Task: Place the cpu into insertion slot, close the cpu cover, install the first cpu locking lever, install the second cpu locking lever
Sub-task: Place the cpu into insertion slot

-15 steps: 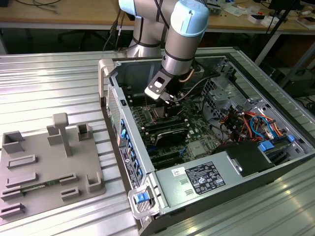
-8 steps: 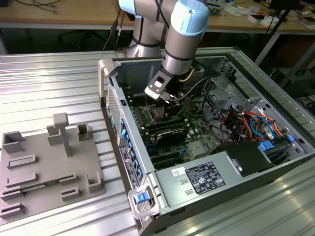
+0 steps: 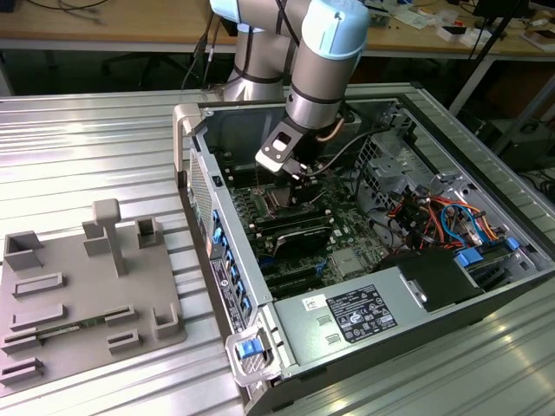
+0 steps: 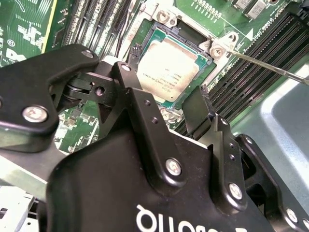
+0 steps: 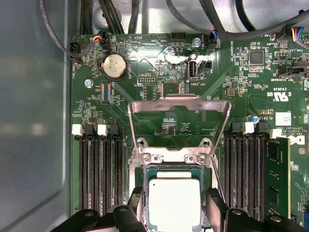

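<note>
Chip [image 5: 174, 208] seated in socket [image 4: 169, 35], cover [image 5: 179, 100] not yet closed
The gripper [image 5: 174, 195] straddles the chip, fingers [image 5: 135, 207] spread wide and empty; shutting the raised cover likely calls for lifting clear first.

My arm [image 3: 314, 100] is silver-grey tubing with pale blue joint caps; my gripper [image 4: 169, 70] is matt black, linked plates pinned by silver screws [image 4: 174, 167], with white lettering.
</note>
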### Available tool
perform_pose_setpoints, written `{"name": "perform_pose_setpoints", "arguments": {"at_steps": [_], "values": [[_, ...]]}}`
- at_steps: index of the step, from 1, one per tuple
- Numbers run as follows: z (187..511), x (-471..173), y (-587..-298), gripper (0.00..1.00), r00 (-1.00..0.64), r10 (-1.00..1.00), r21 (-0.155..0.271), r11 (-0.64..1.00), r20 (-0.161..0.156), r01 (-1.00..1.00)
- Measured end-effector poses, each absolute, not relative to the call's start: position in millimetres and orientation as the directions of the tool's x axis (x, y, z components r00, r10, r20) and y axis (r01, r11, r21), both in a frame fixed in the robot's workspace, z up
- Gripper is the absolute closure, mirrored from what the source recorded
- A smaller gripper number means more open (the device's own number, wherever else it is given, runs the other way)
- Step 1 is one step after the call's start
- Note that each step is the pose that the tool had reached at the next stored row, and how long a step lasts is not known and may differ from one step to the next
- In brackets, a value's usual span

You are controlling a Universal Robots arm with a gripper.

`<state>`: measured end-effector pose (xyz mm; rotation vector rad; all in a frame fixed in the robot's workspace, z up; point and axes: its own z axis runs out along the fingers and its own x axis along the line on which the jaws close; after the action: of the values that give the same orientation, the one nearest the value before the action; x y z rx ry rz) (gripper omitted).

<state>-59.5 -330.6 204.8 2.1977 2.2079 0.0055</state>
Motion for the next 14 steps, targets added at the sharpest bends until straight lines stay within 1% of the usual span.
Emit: {"name": "perform_pose_setpoints", "arguments": {"at_steps": [14], "values": [[203.8, -61.3, -330.7, 0.37, -0.005, 1.0, 0.021, 0.005, -0.012, 1.0]]}}
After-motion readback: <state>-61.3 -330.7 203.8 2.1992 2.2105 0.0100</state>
